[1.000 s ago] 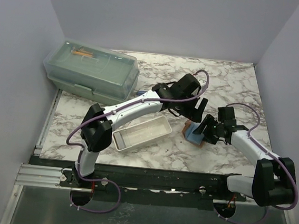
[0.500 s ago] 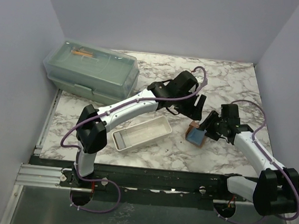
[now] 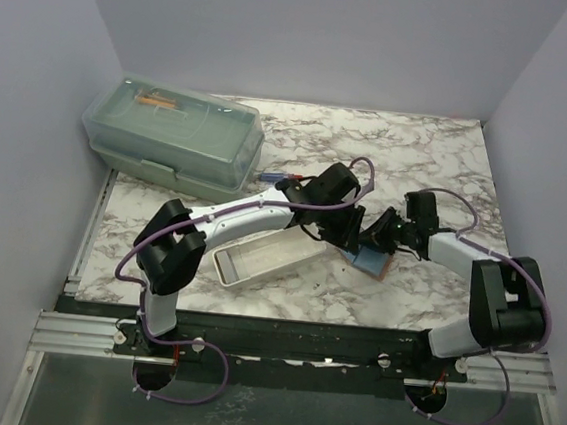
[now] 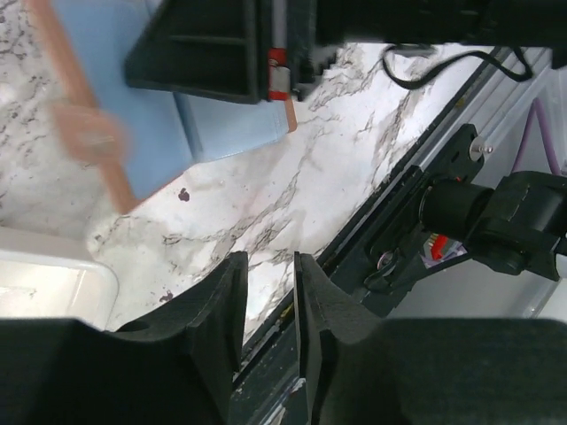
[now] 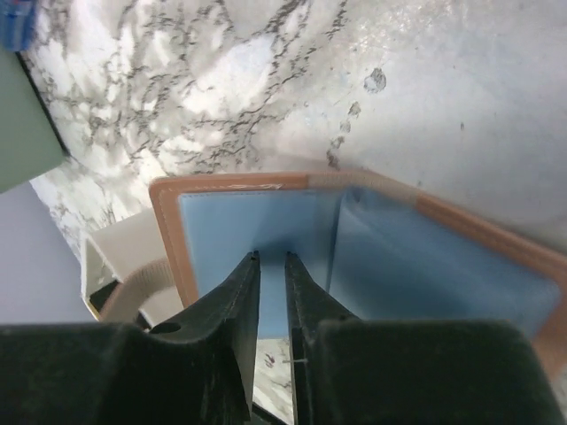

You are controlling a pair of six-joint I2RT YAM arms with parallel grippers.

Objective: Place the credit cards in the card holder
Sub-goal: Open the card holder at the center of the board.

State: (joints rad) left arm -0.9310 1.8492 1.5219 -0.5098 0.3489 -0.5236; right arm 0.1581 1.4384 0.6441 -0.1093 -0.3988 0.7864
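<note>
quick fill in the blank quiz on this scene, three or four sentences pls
1. The card holder lies open, showing a ____ lining.
2. In the top view, the white tray lies to the ____ of the card holder.
3. The lidded green box sits at the far ____ of the table.
4. The left tool holds ____ between its fingers.

Missing words: blue; left; left; nothing
</note>
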